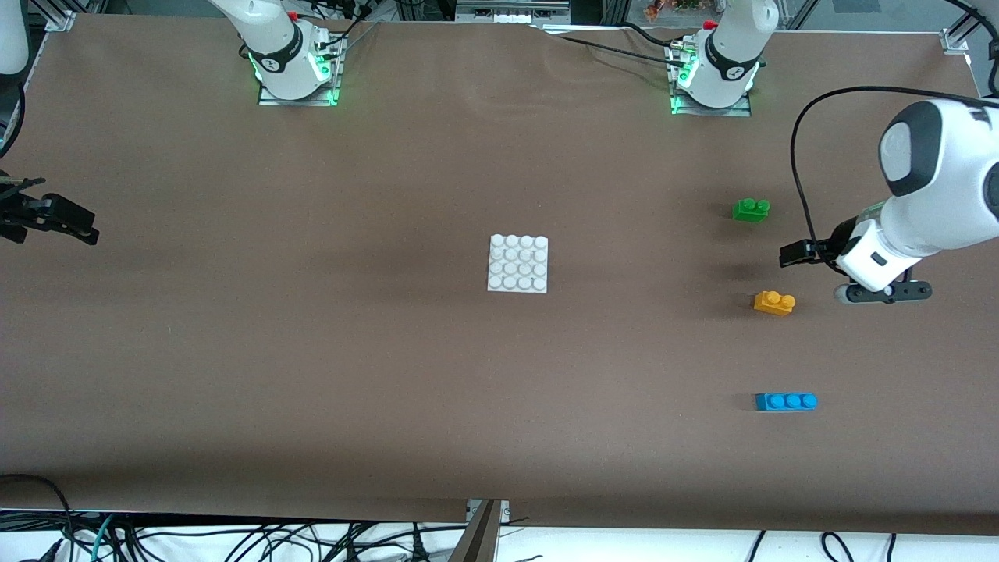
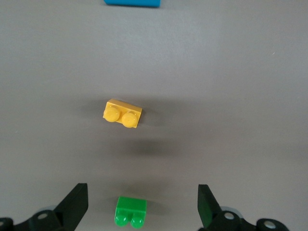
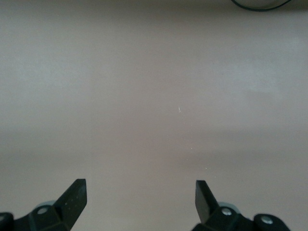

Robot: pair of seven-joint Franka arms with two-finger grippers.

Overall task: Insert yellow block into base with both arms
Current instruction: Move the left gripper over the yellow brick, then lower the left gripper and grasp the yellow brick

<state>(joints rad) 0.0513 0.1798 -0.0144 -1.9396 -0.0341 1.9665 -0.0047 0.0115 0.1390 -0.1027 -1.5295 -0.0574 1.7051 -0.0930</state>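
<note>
The yellow block (image 1: 774,303) lies on the table toward the left arm's end, studs up; it also shows in the left wrist view (image 2: 122,114). The white studded base (image 1: 518,264) lies flat at the table's middle. My left gripper (image 1: 798,254) hangs in the air over the table between the yellow block and the green brick; in its wrist view it (image 2: 142,192) is open and empty. My right gripper (image 1: 74,226) waits over bare table at the right arm's end, open and empty in its wrist view (image 3: 139,187).
A green two-stud brick (image 1: 751,209) lies farther from the front camera than the yellow block, and shows between the left fingers' lines (image 2: 131,212). A blue three-stud brick (image 1: 786,401) lies nearer to that camera (image 2: 132,2).
</note>
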